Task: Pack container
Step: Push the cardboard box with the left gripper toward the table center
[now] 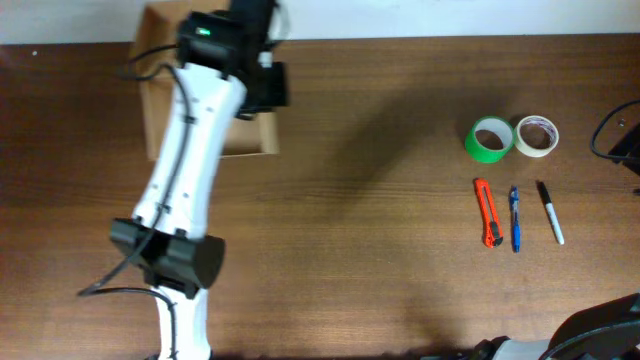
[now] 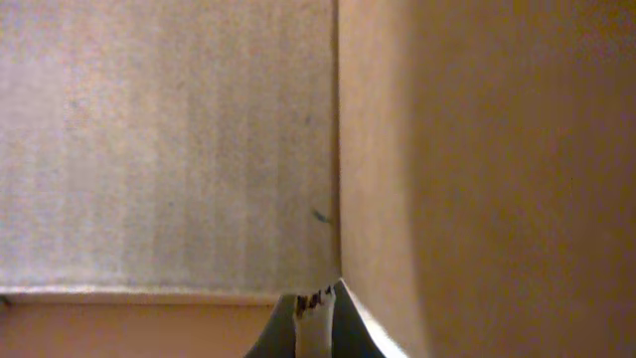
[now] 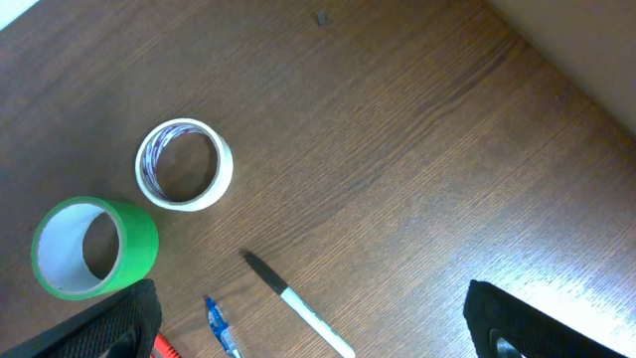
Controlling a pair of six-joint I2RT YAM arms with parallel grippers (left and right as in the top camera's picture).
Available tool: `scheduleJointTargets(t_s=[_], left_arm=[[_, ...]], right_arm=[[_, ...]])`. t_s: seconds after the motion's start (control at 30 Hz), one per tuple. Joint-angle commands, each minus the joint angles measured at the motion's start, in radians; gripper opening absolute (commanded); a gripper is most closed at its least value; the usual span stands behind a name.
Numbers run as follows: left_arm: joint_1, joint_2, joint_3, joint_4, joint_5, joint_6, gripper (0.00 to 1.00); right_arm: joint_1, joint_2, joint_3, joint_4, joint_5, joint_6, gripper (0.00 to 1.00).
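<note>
The container, a brown cardboard box (image 1: 158, 100), is held in the air over the table's back left with its lid open. My left gripper (image 1: 260, 92) reaches down into it at the right-hand wall; the arm hides its fingers from above. The left wrist view shows only the box's inside (image 2: 169, 149) close up. There the left gripper (image 2: 314, 323) is shut on the box's cardboard wall, next to an inner corner. My right gripper (image 3: 318, 338) is open and empty above the marker (image 3: 298, 306).
At the right lie a green tape roll (image 1: 489, 139), a white tape roll (image 1: 536, 135), an orange box cutter (image 1: 487, 212), a blue pen (image 1: 515, 218) and a black-and-white marker (image 1: 551, 212). A wall edge runs along the back of the table.
</note>
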Motion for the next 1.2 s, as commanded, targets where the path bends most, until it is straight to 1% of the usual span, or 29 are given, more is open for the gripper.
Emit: scheduleJointTargets(t_s=[0.0, 0.07, 0.33, 0.47, 0.7, 1.17], left_arm=[[-0.135, 0.002, 0.037, 0.012, -0.008, -0.116, 0.02], [-0.186, 0.007, 0.037, 0.019, -0.008, -0.132, 0.02], [-0.345, 0.073, 0.037, 0.056, -0.01, -0.283, 0.02], [-0.391, 0.121, 0.037, 0.074, -0.007, -0.305, 0.02], [-0.415, 0.236, 0.037, 0.096, 0.011, -0.309, 0.01], [-0.414, 0.378, 0.037, 0.146, 0.023, -0.323, 0.02]], right_arm=[[-0.003, 0.005, 0.023, 0.0, -0.009, 0.011, 0.99], [-0.003, 0.005, 0.023, 0.0, -0.009, 0.011, 0.99], [-0.003, 0.005, 0.023, 0.0, -0.009, 0.011, 0.99], [-0.003, 0.005, 0.023, 0.0, -0.009, 0.011, 0.99], [-0.003, 0.005, 0.023, 0.0, -0.009, 0.011, 0.99], [-0.003, 0.005, 0.023, 0.0, -0.009, 0.011, 0.99]])
